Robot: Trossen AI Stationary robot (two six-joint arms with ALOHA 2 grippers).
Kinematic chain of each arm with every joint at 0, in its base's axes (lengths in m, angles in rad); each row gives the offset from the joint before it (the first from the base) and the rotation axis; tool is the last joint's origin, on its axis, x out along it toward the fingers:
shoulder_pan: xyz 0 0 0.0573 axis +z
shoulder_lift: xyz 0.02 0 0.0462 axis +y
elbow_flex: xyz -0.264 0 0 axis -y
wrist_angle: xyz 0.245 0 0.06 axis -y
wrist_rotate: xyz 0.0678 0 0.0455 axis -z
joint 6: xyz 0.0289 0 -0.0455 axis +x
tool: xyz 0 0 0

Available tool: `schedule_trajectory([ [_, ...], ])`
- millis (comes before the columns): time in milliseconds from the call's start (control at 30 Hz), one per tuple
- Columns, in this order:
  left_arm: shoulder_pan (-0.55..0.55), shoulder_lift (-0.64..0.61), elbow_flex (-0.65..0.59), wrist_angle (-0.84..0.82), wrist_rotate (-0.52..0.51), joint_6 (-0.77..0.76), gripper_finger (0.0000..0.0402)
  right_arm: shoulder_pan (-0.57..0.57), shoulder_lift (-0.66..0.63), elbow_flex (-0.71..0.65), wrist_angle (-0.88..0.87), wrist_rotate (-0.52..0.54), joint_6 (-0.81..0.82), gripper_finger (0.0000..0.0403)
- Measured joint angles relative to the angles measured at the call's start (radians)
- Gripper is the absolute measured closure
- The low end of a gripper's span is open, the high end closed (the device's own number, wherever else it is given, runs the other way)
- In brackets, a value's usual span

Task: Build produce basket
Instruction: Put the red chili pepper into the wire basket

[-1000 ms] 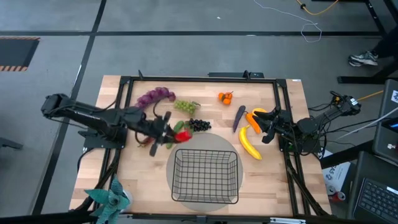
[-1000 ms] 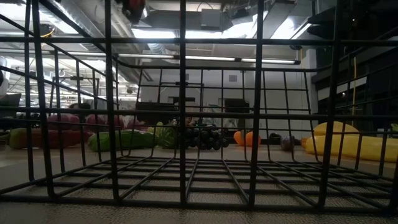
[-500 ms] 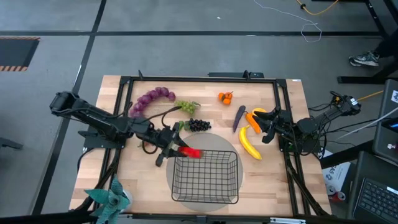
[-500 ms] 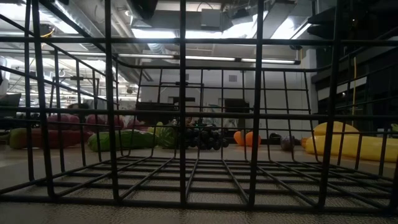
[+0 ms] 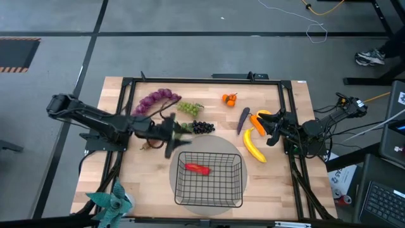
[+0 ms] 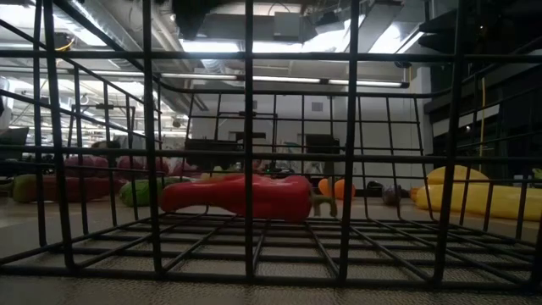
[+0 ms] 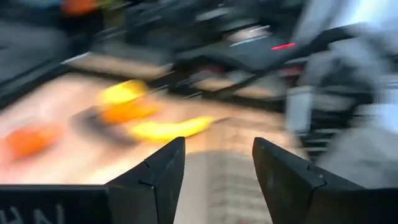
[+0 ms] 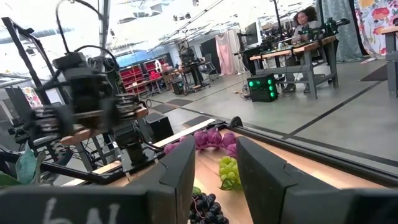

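Now red chili [image 5: 197, 168] lies inside basket [image 5: 233, 198].

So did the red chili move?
Yes. The red chili dropped from the left gripper by the basket's corner down inside it.

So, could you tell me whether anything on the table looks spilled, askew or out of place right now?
Nothing stands out. The red chili lies flat inside the basket, which sits squarely on the round grey mat. The remaining produce is on the wood beyond it, and the teal plant stands at the table's corner.
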Motion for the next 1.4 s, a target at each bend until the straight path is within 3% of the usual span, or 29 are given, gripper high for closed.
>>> schedule_trajectory([
  [100,0.024,-0.053,0.0,-0.208,-0.174,-0.108,0.0218,0.0,0.0,0.0,0.0,0.0,0.0,0.0283],
  [233,0.063,-0.11,0.0,-0.541,-0.216,-0.303,0.0218,0.0,0.0,0.0,0.0,0.0,0.0,0.0283],
  [367,0.072,-0.15,-0.001,-0.813,-0.185,-0.435,0.0218,0.0,0.0,0.0,0.0,0.0,0.0,0.0283],
  [600,0.067,-0.163,0.0,-1.152,0.033,-0.516,0.0218,0.0,0.0,0.0,0.0,0.0,0.001,0.0283],
  [867,0.032,-0.083,0.0,-1.19,0.053,-0.572,0.0218,0.0,0.0,0.0,0.0,0.0,0.001,0.0283],
  [1400,0.026,0.201,-0.002,-1.136,0.062,-0.636,0.0218,0.0,0.0,0.0,0.0,0.0,0.001,0.0283],
])
